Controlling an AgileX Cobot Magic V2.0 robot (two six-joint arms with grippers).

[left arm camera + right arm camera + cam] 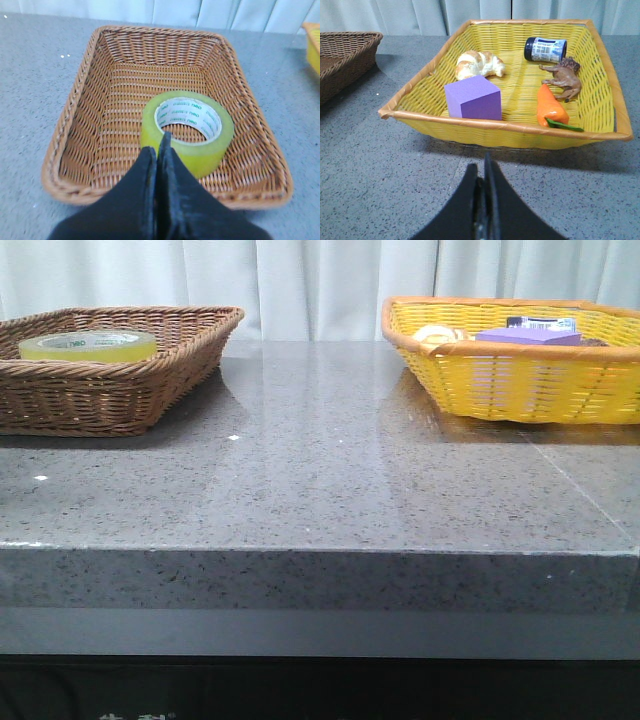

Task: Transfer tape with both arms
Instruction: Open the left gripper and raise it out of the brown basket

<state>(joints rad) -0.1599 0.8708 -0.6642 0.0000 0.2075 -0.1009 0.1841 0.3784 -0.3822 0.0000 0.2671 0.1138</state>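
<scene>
Viewing: you see two baskets well apart on the grey desk (320, 480), and no arm in the front view.
Tape: the tape (187, 131) lies flat, hole up, inside the brown basket (75, 110), towards its near right part in your left wrist view.
Left fingers: the left fingers (159, 145) are pressed together, empty, tips well higher than the tape; they do not touch it.
Right fingers: the right fingers (483, 172) are closed on nothing, above bare desk well short of the yellow basket (610, 80).
Yellow basket contents: purple cube (472, 97), croissant (479, 64), carrot (551, 106), jar (546, 49), brown animal figure (563, 77).
</scene>
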